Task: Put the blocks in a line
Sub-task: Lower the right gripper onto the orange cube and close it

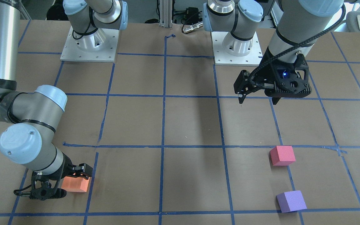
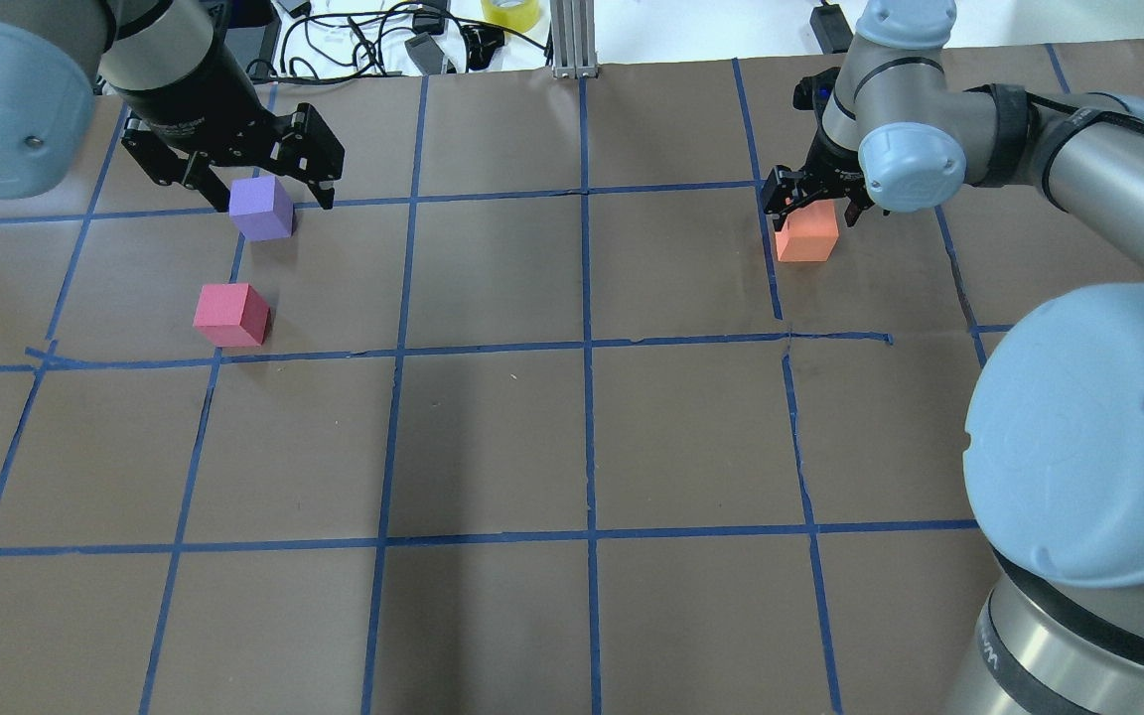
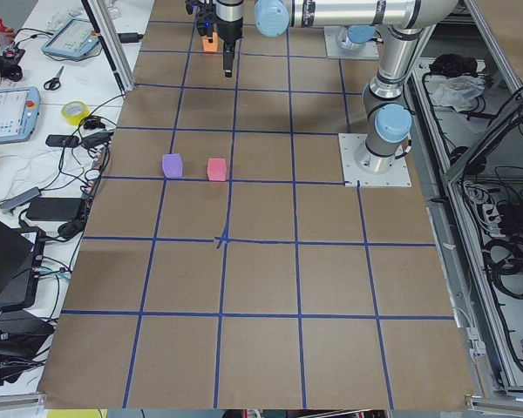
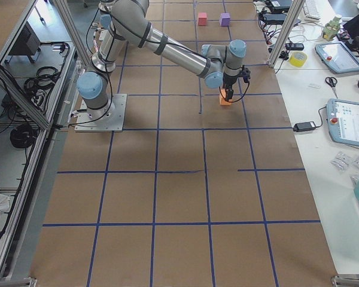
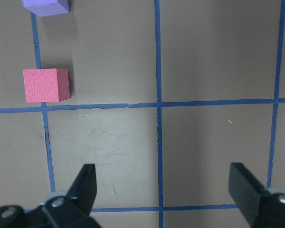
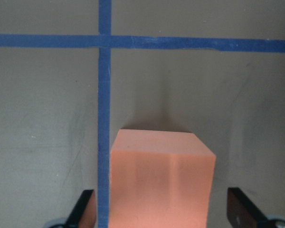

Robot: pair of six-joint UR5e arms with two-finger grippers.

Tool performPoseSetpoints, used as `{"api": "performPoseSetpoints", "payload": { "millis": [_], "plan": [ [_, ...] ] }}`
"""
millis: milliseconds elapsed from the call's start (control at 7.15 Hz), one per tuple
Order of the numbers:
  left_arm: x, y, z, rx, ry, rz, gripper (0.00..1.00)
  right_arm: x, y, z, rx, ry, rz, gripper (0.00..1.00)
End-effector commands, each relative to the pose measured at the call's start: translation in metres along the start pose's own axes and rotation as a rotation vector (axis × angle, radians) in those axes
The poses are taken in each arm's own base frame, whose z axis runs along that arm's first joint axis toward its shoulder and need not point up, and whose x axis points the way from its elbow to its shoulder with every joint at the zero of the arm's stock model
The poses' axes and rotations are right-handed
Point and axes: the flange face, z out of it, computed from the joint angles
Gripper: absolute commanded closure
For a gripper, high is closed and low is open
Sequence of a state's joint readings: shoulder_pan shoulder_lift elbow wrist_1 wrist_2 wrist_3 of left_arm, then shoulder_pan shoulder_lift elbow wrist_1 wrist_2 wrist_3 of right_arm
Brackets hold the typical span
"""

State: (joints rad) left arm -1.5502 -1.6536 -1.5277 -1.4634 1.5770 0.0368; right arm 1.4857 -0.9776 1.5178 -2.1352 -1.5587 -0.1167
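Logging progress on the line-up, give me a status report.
Left end effector open, empty, raised. Right end effector open, straddling orange block, not clamped. Pinkish-red block and purple block far off on the robot's left.

Even, bright overhead light — soft shadows on the table point(image 2: 493, 437) — all views sharp.

Place: a robotics lab.
Table: brown paper on the table point(image 3: 261, 348), gridded with blue tape point(image 2: 493, 543); two arms point(image 4: 167, 51) were bolted to metal plates point(image 1: 70, 56).
Bench: teach pendants point(image 4: 349, 122), tape roll point(image 4: 298, 58), scissors point(image 4: 331, 82) and loose cables point(image 3: 506, 252) lay alongside.
Frame: an aluminium post point(image 2: 570, 40) stood at the edge.
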Motion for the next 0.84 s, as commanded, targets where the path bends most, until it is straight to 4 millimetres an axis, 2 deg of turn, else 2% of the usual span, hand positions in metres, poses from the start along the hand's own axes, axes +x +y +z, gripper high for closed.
{"api": "performPoseSetpoints", "payload": {
  "millis": [0,140,280,420,559,699],
  "plan": [
    [0.0002,0.0001,0.0001,0.000,-0.001,0.001,0.00,0.0018,-0.0043,0.0109,0.005,-0.004,0.015,0.12],
    [0.0002,0.0001,0.0001,0.000,-0.001,0.001,0.00,0.0018,-0.0054,0.0138,0.003,-0.006,0.015,0.19],
    [0.0004,0.0001,0.0001,0.000,0.000,0.001,0.00,0.0017,-0.0061,0.0130,0.006,-0.007,0.016,0.29],
    [0.0001,0.0005,-0.0008,0.001,-0.003,0.001,0.00,0.0016,-0.0061,0.0130,0.006,-0.009,0.016,0.44],
    [-0.0002,0.0008,-0.0001,0.000,-0.006,0.001,0.00,0.0016,-0.0060,0.0132,0.004,-0.009,0.018,0.52],
    [-0.0007,0.0012,-0.0009,0.001,-0.011,0.002,0.00,0.0016,-0.0069,0.0108,0.009,-0.008,0.019,0.56]
  ]
}}
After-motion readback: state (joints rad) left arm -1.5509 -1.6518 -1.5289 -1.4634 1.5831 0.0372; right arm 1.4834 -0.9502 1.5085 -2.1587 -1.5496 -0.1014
